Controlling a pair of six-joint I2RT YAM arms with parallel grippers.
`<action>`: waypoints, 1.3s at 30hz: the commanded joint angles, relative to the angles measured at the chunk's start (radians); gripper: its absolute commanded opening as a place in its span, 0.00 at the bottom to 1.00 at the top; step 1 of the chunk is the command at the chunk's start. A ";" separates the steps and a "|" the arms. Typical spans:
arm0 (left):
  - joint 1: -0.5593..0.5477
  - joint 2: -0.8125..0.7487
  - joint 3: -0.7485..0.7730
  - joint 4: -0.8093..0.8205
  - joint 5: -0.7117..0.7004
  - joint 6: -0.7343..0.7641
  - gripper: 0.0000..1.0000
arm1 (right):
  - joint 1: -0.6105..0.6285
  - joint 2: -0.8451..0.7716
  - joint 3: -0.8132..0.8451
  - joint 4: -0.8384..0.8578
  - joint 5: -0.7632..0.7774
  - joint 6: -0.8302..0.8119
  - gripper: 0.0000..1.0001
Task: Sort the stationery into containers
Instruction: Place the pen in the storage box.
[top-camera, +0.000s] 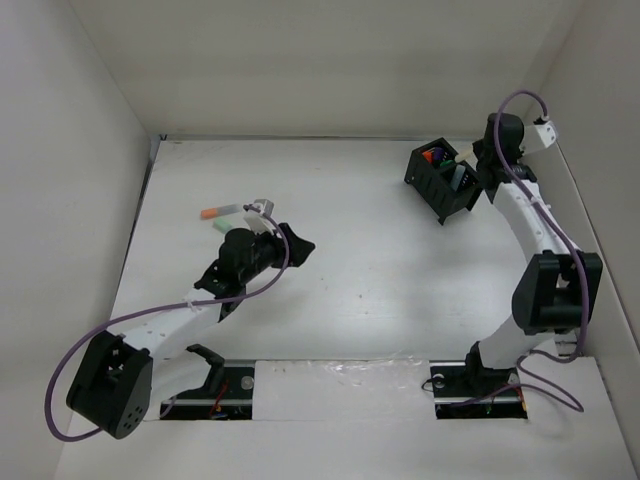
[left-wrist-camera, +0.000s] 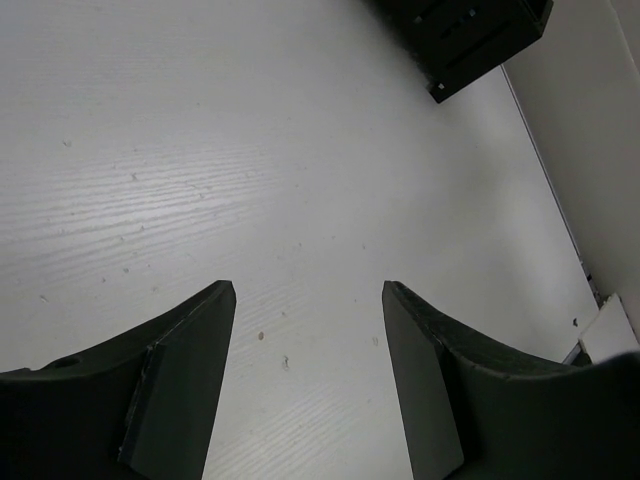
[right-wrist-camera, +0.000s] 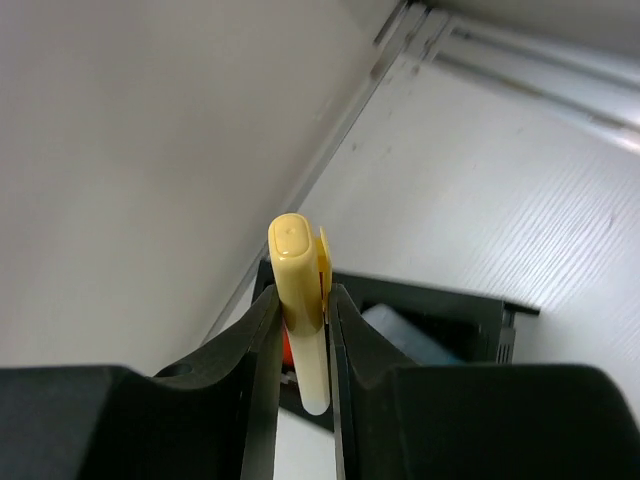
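The black two-compartment box (top-camera: 443, 182) stands at the far right of the table. It holds orange, purple and green capped markers (top-camera: 436, 157) and a light blue one (top-camera: 459, 178). My right gripper (top-camera: 474, 160) hovers over the box's right side, shut on a yellow highlighter (right-wrist-camera: 298, 290) that stands upright between the fingers. The box (right-wrist-camera: 440, 305) and the light blue marker (right-wrist-camera: 405, 337) lie below it. My left gripper (top-camera: 297, 245) is open and empty over the middle-left table (left-wrist-camera: 310, 300). An orange-capped marker (top-camera: 218, 212) and a green one (top-camera: 223, 226) lie behind it.
White walls close the table on the left, back and right; the box stands close to the back wall. The box's corner shows at the top of the left wrist view (left-wrist-camera: 465, 35). Both arm bases are at the near edge.
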 joint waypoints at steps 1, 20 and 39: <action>-0.001 0.005 0.020 0.003 -0.020 -0.014 0.57 | 0.025 0.077 0.143 -0.104 0.190 -0.063 0.00; -0.001 -0.043 0.042 -0.218 -0.431 -0.106 0.51 | 0.131 0.200 0.115 -0.114 0.382 -0.085 0.34; 0.059 0.179 0.209 -0.495 -0.927 -0.348 0.62 | 0.299 -0.243 -0.310 0.211 -0.325 -0.036 0.00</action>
